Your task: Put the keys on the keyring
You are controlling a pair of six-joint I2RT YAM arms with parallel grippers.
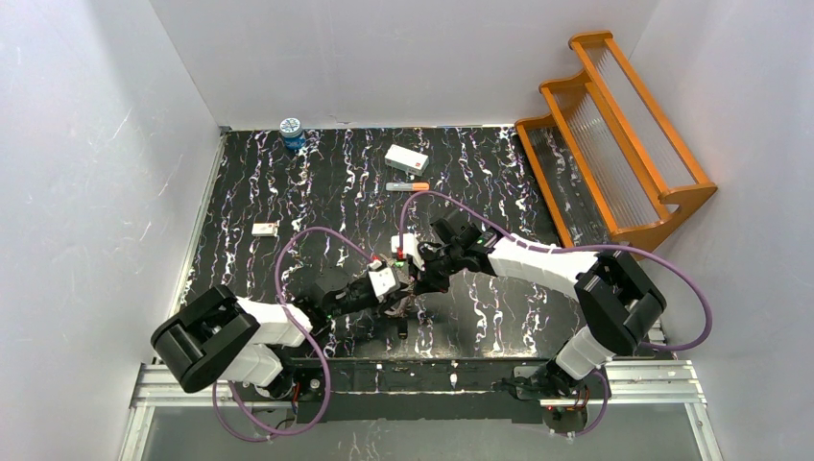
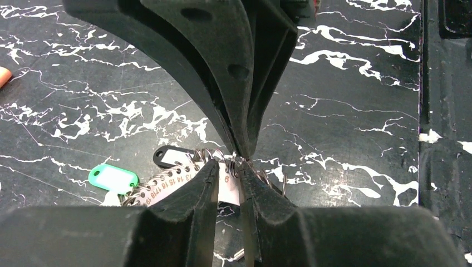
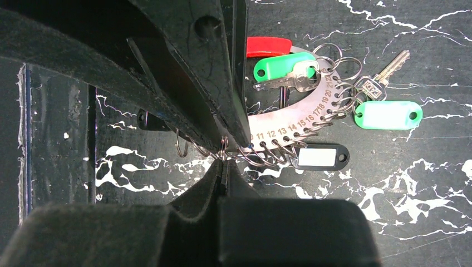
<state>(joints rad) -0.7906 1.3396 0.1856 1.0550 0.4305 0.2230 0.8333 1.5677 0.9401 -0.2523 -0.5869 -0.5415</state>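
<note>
The keyring (image 3: 300, 119) is a curved silver plate stamped with numbers, edged with several small split rings. A silver key, a green tag and a red tag (image 3: 267, 45) lie at its top end. Another silver key (image 3: 389, 68) lies beside a green tag (image 3: 388, 115), and a black tag (image 3: 320, 157) sits below. My right gripper (image 3: 222, 153) is shut on one split ring. My left gripper (image 2: 234, 172) faces it tip to tip, its fingers (image 2: 209, 186) a narrow gap apart around a split ring and the plate's edge (image 2: 161, 186). In the top view the two grippers (image 1: 408, 286) meet at mid-table.
An orange-tipped grey marker (image 1: 408, 186) and a white box (image 1: 406, 157) lie farther back. A blue-lidded jar (image 1: 292, 132) stands at the back left, and a small white piece (image 1: 265, 229) lies on the left. An orange wooden rack (image 1: 614, 134) leans at the right.
</note>
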